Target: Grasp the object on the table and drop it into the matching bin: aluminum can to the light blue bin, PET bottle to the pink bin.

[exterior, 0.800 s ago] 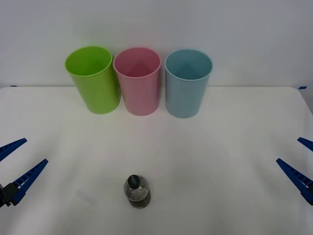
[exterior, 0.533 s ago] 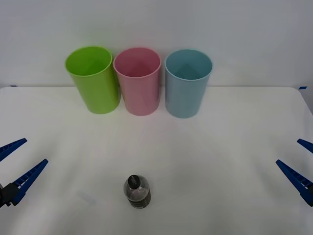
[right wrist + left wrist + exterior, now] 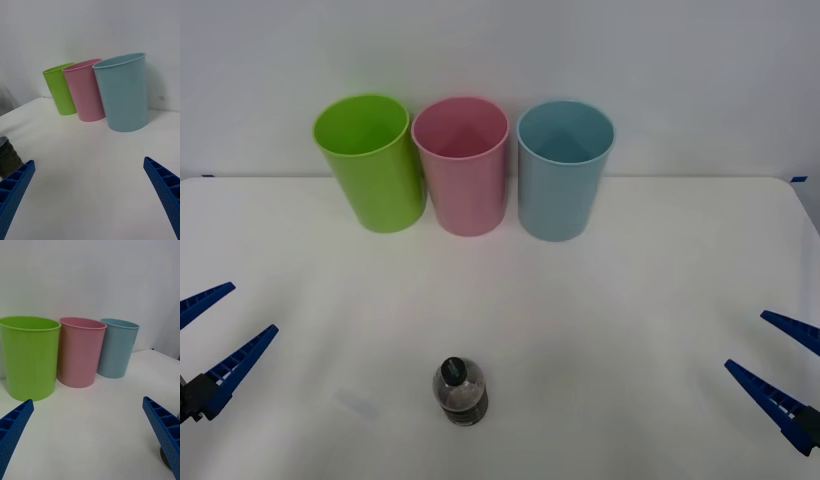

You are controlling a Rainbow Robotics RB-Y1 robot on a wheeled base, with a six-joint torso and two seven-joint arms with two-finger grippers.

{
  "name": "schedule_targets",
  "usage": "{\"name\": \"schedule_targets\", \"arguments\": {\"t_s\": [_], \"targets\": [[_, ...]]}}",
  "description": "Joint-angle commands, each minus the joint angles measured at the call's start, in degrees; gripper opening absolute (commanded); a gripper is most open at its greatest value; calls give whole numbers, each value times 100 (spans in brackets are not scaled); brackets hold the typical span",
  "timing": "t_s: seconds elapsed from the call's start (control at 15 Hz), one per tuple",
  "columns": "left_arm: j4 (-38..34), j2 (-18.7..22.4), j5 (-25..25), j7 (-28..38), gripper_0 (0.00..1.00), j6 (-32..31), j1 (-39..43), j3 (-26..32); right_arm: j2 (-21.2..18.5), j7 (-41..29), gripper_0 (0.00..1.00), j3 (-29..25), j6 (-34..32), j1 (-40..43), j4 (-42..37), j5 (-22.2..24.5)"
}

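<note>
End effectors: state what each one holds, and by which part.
Nothing. The left end effector and right end effector are open at the table's sides; the PET bottle stands ungrasped.

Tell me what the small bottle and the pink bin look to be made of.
PET bottle: apparently clear plastic, see-through body, with an opaque black cap and dark label band. Pink bin: likely moulded plastic, smooth with a soft satin sheen, uniform colour and a thin rolled rim. Neither can be confirmed by look alone.
</note>
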Motion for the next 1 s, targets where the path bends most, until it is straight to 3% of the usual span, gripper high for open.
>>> {"name": "schedule_targets", "arguments": {"t_s": [0.07, 0.67, 0.8, 1.0], "targets": [[0, 0, 0, 0, 100, 0, 0, 0, -113, 82, 100, 342, -227, 100, 8, 182], [0, 0, 0, 0, 100, 0, 0, 0, -113, 653, 100, 1256, -306, -6, 17, 507], [0, 0, 0, 0, 100, 0, 0, 0, -113, 1110, 100, 1564, -174, -111, 17, 577], [0, 0, 0, 0, 100, 0, 0, 0, -113, 1251, 100, 2038, -16, -357, 43, 762]]}}
